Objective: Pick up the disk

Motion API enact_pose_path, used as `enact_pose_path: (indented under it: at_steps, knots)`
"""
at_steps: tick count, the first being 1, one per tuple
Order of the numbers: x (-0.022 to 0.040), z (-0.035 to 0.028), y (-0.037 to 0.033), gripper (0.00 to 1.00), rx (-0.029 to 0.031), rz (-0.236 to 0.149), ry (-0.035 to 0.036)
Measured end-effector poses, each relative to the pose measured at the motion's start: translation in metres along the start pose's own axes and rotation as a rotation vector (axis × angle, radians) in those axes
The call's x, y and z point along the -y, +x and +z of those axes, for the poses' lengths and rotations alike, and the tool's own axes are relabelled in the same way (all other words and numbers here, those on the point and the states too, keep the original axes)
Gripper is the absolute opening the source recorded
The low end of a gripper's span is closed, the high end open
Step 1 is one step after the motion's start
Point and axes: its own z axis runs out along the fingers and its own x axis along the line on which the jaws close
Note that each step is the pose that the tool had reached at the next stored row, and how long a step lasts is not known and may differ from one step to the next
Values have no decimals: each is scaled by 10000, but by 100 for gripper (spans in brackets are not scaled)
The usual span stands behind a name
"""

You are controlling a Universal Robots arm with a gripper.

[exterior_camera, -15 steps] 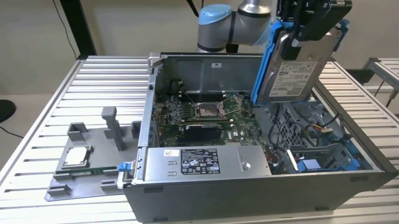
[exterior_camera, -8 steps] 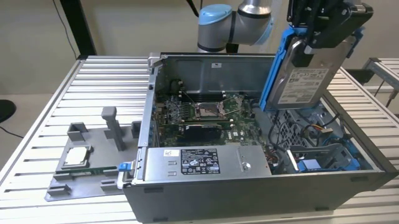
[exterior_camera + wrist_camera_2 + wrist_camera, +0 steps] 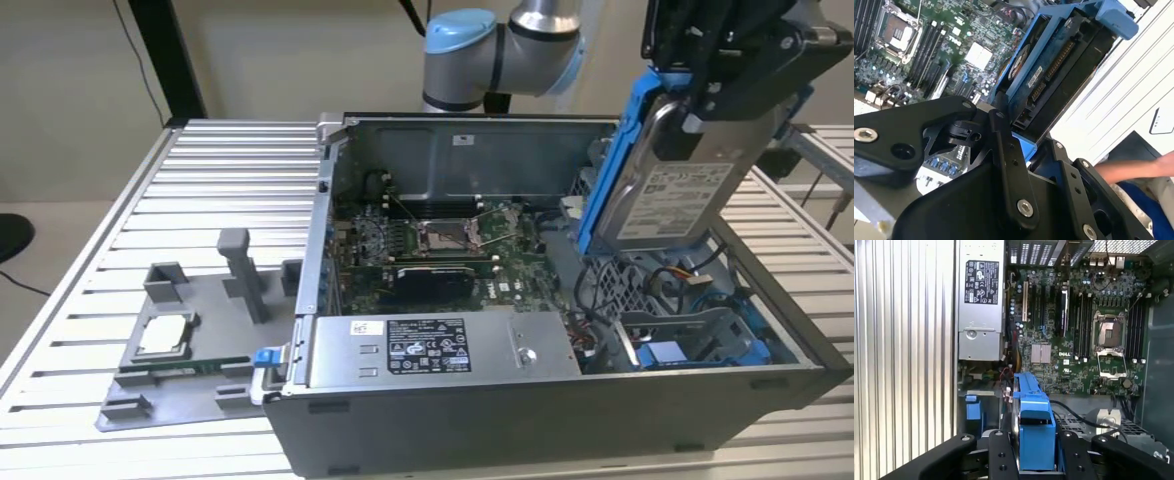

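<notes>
The disk [image 3: 674, 195], a silver drive with a white label in a blue bracket, hangs upright above the open computer case's drive bay [image 3: 694, 340], at the exterior view's right. My gripper [image 3: 707, 105] is shut on its upper end, with black fingers on both flat sides. In the second wrist view the disk [image 3: 1054, 70] juts out tilted from between the gripper [image 3: 1019, 132] links, its connector edge showing. In the first wrist view the disk's blue bracket [image 3: 1031, 425] sits clamped between the gripper [image 3: 1031, 457] fingers, above the case interior.
The open computer case [image 3: 534, 410] stands on a slatted metal table [image 3: 227, 170], with a motherboard [image 3: 441, 240] and a grey power supply box [image 3: 427, 345] inside. A grey fixture [image 3: 174, 360] holding a small silver chip [image 3: 167, 335] lies beside it. A person's arm [image 3: 1134, 170] is nearby.
</notes>
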Motion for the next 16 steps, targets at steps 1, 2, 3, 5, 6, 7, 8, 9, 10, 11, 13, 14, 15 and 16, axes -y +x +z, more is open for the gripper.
enact_pose_path:
  at_steps: [1,2,3,5,6,7,8,9,10,11,13,14,15,16]
  knots:
    - [11,0,15,0,2,0,0]
    - [19,-1,26,0,4,4,0]
    - [27,-1,38,0,7,11,1]
    - [47,-2,64,0,9,25,1]
    - [57,-2,75,0,10,27,1]
    - [69,-2,87,0,11,30,1]
    - [80,-2,97,0,12,35,1]
    - [89,-3,107,0,10,41,1]
    - [96,-3,117,0,11,54,2]
    - [101,-4,125,0,11,67,2]
    - [112,-4,142,0,12,96,3]
    - [122,-5,151,0,10,102,2]
    - [133,-5,162,0,11,107,3]
    - [145,-5,172,0,12,110,3]
